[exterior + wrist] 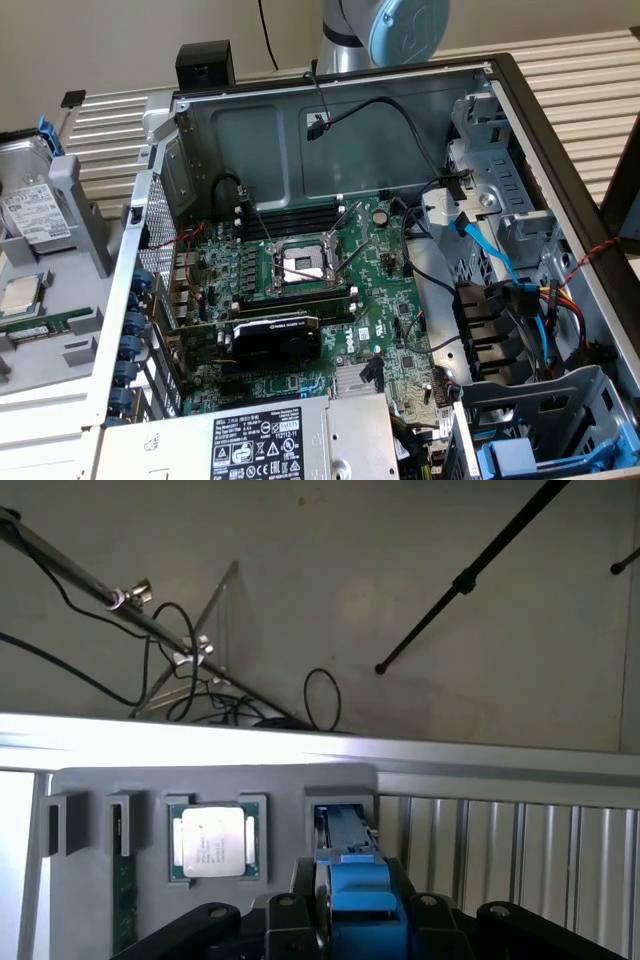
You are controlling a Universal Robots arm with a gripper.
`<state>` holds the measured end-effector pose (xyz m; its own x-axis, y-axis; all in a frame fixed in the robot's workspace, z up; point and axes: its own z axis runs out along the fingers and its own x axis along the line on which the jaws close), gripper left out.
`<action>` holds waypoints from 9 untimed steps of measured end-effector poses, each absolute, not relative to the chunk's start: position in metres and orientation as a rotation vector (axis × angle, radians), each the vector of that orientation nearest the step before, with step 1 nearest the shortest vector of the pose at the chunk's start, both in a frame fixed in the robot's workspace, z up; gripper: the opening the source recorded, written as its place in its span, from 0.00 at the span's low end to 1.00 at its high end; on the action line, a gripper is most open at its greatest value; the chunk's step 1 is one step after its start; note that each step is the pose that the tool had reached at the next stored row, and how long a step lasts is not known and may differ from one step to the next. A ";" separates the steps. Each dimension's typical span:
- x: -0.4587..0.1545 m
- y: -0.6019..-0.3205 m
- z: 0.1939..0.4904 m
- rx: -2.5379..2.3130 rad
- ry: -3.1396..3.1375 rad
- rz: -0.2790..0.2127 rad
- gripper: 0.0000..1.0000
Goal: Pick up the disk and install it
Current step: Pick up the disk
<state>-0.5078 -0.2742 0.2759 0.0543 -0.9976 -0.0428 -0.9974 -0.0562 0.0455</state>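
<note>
Gripping: the gripper (356, 930) sits astride the blue carrier frame (352, 875); clamped or loose, I cannot tell.
Disk: the disk (28, 205) stands slotted in the grey tray (100, 780), beside the processor chip (213, 841).
Handling: probably dense, rigid and shock-sensitive; hold the carrier's sides.

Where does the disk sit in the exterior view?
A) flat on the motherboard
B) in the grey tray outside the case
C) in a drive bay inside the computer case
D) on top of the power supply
B: the disk sits in the grey tray at the exterior view's left, outside the open computer case.
</note>
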 end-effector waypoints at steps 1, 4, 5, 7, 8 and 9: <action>-0.508 -0.274 0.276 2.278 -2.155 -0.097 0.38; -0.509 -0.273 0.276 2.277 -2.155 -0.095 0.38; -0.509 -0.273 0.276 2.277 -2.155 -0.095 0.38; -0.509 -0.273 0.276 2.277 -2.155 -0.095 0.38; -0.509 -0.273 0.276 2.277 -2.155 -0.094 0.38; -0.509 -0.273 0.276 2.277 -2.155 -0.094 0.38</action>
<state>-0.5095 -0.2729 0.2762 0.0542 -0.9977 -0.0400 -0.9974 -0.0560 0.0452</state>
